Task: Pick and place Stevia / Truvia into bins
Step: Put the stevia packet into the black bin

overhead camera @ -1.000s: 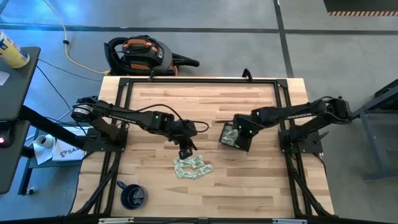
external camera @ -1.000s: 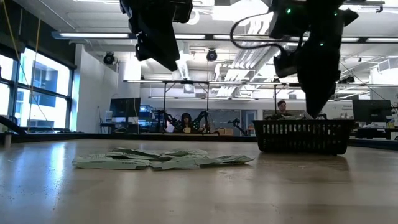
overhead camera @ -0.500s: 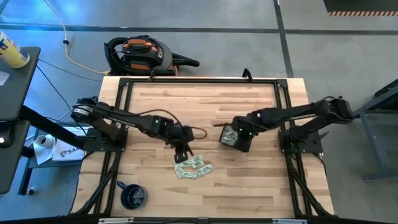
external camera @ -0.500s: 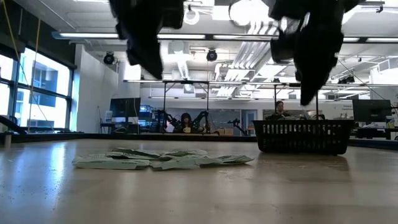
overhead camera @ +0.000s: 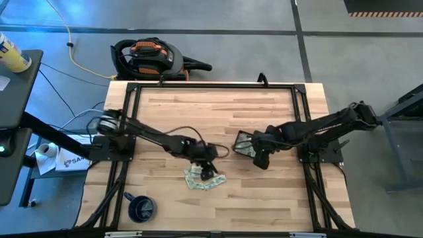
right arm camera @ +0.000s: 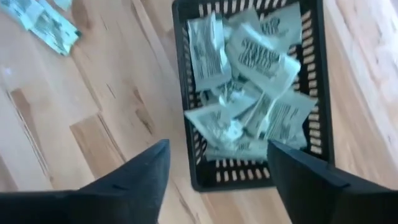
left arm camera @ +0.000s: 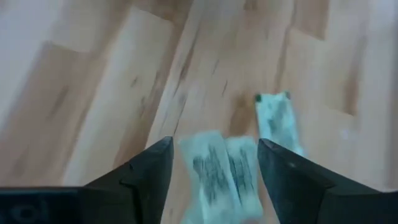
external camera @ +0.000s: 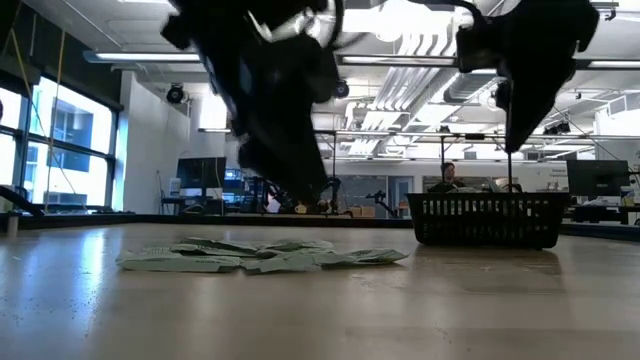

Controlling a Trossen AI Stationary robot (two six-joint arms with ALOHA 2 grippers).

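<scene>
A loose pile of pale green and white Stevia sachets [overhead camera: 206, 179] lies flat on the wooden table near its middle [external camera: 260, 257]. My left gripper [overhead camera: 207, 170] hangs open just above this pile; in the left wrist view two sachets [left arm camera: 219, 171] show between its fingers [left arm camera: 214, 165]. The black gridded bin [overhead camera: 243, 143] stands to the right [external camera: 487, 220], with several sachets [right arm camera: 249, 93] heaped inside. My right gripper [overhead camera: 262, 158] is open and empty, raised over the bin's near edge [right arm camera: 217, 171], [external camera: 515, 135].
A dark blue mug [overhead camera: 141, 208] stands by the table's near left corner. A black and orange vacuum [overhead camera: 149, 58] lies on the floor past the far edge. Bare wood stretches along the far half of the table [overhead camera: 211, 106]. People sit in the room behind [external camera: 298, 197].
My left gripper has dropped down and shifted toward the near right, ending low over the sachet pile. My right gripper has risen out of the bin and drawn back toward the table's near edge. The pile and the bin have kept still.
</scene>
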